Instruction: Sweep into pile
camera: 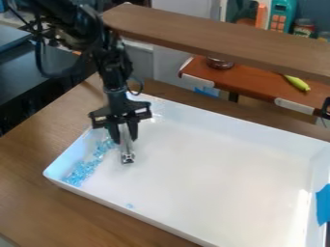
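the widest way through lies over the white tray (213, 169), from the metal tool (128, 157) across to the wall on the view's right. raised walls hem it in on all sides. the gripper (127, 136) and tool stand near the left wall, with blue bits (84, 171) strewn in the narrow strip between. one small clump (130, 206) sits by the front wall; a wooden board (219, 41) spans the space behind.

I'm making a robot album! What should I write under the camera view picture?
The black gripper holds a silver tool beside little blue bits in a big white tray.
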Controlling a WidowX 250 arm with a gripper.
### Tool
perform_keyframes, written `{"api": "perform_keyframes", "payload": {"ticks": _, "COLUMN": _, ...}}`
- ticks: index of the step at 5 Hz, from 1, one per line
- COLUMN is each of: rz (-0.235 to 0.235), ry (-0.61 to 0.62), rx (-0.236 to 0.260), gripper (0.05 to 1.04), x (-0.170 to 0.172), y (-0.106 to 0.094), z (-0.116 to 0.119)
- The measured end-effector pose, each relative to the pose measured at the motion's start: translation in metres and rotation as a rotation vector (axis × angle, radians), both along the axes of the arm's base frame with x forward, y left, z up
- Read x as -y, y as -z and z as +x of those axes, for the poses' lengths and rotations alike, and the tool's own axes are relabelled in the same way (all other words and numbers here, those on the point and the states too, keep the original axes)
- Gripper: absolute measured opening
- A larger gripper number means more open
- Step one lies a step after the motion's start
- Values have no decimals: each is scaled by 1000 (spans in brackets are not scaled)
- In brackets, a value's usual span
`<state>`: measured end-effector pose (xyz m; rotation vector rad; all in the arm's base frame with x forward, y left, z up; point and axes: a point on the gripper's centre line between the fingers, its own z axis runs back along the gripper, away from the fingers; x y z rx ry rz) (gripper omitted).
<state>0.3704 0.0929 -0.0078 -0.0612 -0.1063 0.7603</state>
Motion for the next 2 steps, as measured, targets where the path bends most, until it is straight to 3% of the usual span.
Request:
{"api": "perform_keyframes", "payload": {"ticks": 1, "rz": -23, "ry": 44, "rx": 26, "gripper": 374, "x": 18, "y": -12, "z": -11}}
{"api": "perform_keyframes", "payload": {"ticks": 2, "rz": -97, "ry": 107, "rx": 101, "gripper": 374, "x": 41, "y": -43, "z": -25}}
